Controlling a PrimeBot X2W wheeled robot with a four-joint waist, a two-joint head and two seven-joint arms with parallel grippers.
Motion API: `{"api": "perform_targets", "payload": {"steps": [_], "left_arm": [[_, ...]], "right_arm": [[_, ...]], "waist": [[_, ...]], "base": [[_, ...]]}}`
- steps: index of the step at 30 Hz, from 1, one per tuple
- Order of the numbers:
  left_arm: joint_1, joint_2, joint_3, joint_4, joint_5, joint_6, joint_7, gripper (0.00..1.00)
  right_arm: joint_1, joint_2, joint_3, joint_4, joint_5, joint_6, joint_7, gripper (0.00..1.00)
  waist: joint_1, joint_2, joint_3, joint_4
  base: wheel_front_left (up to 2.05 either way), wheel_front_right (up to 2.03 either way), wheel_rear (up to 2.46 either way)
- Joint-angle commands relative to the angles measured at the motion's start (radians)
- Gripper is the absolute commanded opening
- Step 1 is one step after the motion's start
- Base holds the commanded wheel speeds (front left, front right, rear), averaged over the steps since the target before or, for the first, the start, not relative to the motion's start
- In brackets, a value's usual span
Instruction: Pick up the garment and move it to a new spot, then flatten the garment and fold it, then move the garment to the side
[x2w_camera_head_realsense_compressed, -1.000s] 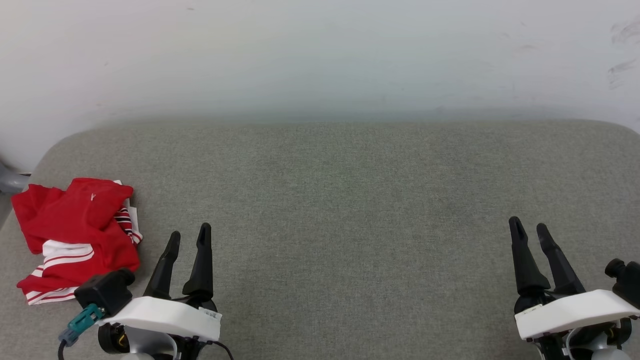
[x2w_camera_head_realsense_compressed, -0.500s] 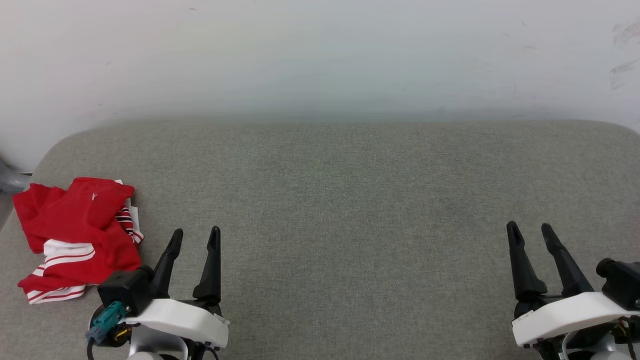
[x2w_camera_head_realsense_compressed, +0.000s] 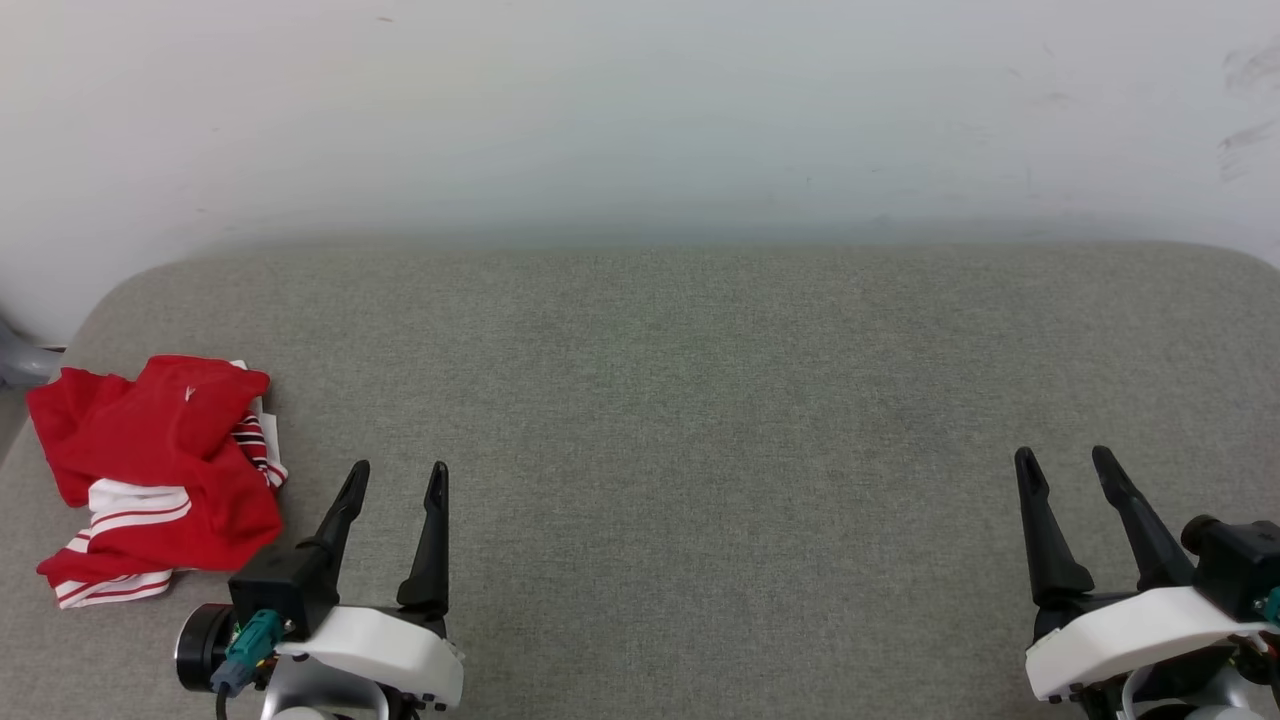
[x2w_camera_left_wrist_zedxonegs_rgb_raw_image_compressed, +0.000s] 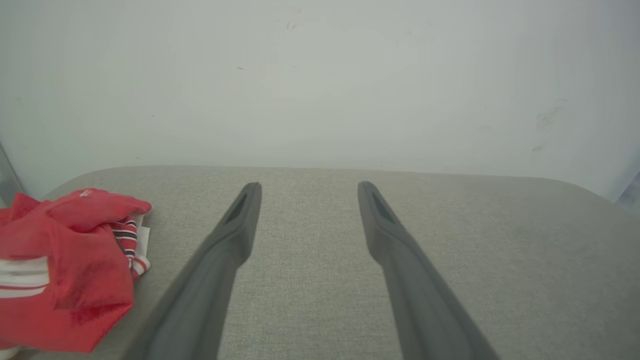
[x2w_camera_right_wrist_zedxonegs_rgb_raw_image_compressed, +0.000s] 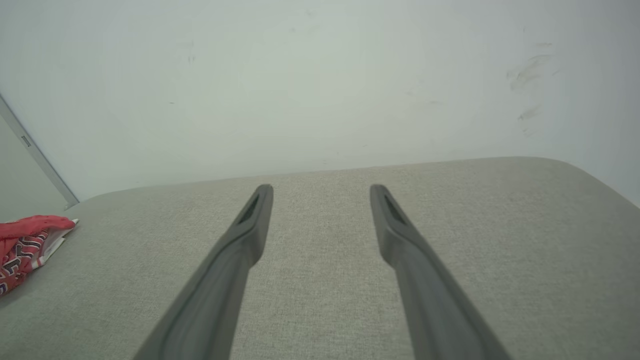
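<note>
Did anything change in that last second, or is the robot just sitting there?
The left gripper shifted a little to the right and back toward the robot, turning at the wrist. The right gripper only turned in place. Nothing was taken hold of or let go. Both grippers stayed open, and the garment stayed crumpled and untouched at the left end of the grey padded surface.
</note>
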Motion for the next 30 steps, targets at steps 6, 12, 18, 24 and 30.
{"api": "perform_targets", "payload": {"steps": [6,12,18,24,30], "left_arm": [[0.0,0.007,-0.01,0.009,0.052,0.011,-0.021,1.0],[-0.002,0.005,-0.01,0.02,0.083,0.015,-0.033,1.0],[-0.003,0.003,-0.01,0.029,0.118,0.013,-0.045,1.0],[-0.009,0.0,-0.009,0.029,0.145,0.01,-0.053,1.0],[-0.014,-0.008,-0.001,0.028,0.167,0.0,-0.064,1.0]], "right_arm": [[0.007,0.003,0.0,-0.023,-0.066,0.0,0.004,1.0],[0.012,0.003,0.002,-0.029,-0.098,0.0,0.0,1.0],[0.017,0.003,0.004,-0.031,-0.126,0.0,-0.007,1.0],[0.022,0.003,0.002,-0.032,-0.143,0.0,-0.011,1.0],[0.025,0.003,-0.003,-0.038,-0.161,0.0,-0.017,1.0]], "waist": [[0.0,0.0,0.0,0.002],[0.0,0.0,0.001,0.004],[0.0,0.0,0.0,0.006],[0.0,0.0,0.001,0.011],[0.0,0.0,0.006,0.028]], "base": [[0.0,0.0,0.0],[0.0,0.0,0.0],[0.0,0.0,0.0],[0.0,0.0,0.0],[0.0,0.0,0.0]]}}
